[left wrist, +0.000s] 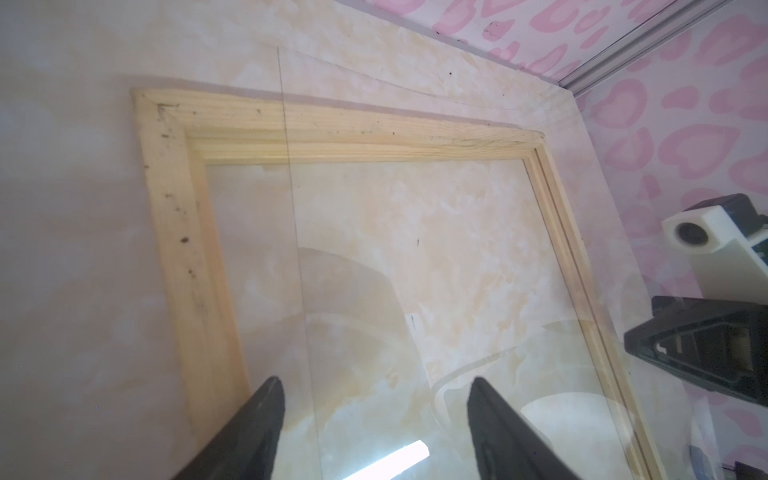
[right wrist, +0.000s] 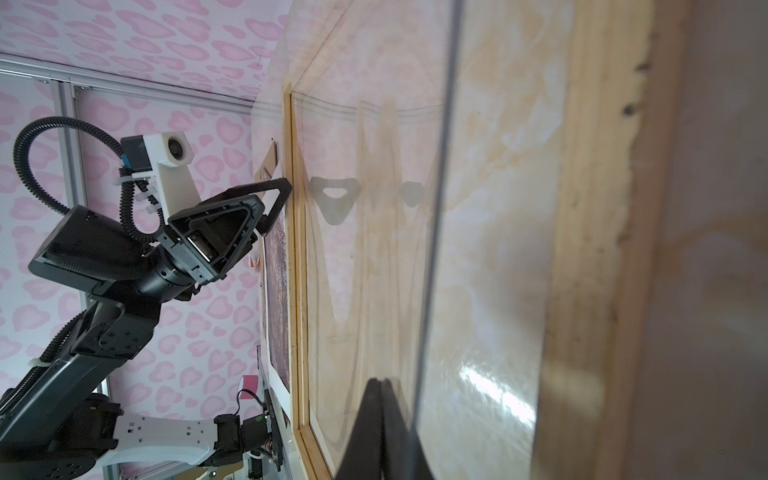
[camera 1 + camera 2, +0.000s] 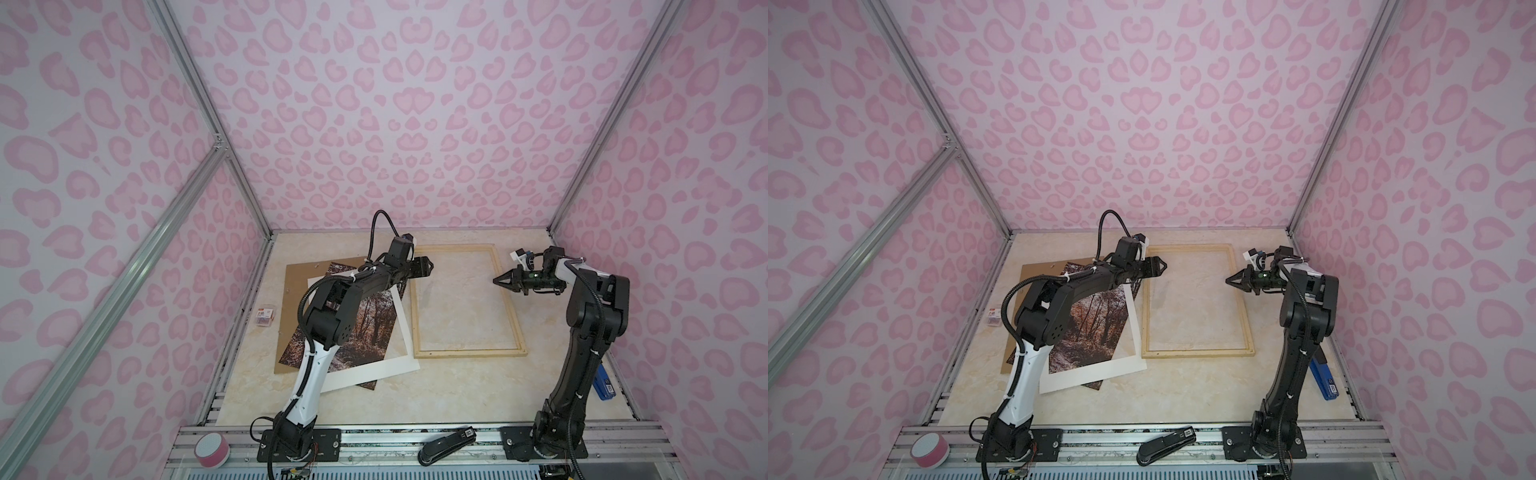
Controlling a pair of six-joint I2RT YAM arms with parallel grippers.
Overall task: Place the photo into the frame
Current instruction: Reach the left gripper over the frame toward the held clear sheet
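Observation:
The frame (image 3: 469, 353) (image 3: 1198, 353), thin pale wood, lies flat at mid table; its strips also show in the wrist views (image 1: 174, 208) (image 2: 297, 291). The photo (image 3: 370, 328) (image 3: 1092, 328), an autumn forest print, lies face up left of it, partly under a white mat, and my left arm crosses over it. My left gripper (image 3: 430, 266) (image 3: 1160, 264) (image 1: 374, 386) hovers open at the frame's far left corner, holding nothing. My right gripper (image 3: 496, 281) (image 3: 1228, 281) (image 2: 380, 380) is shut over the frame's right strip. A clear pane's edge (image 1: 286, 166) (image 2: 440, 208) runs beside its fingertips; whether they pinch it I cannot tell.
A white mat border (image 3: 374, 370) and a brown backing board (image 3: 299, 282) lie stacked with the photo. A small box (image 3: 265, 316) sits at the left edge, a blue stapler (image 3: 604, 384) at the right. A black stapler (image 3: 446, 446) and a pink-white round object (image 3: 212, 451) rest on the front rail.

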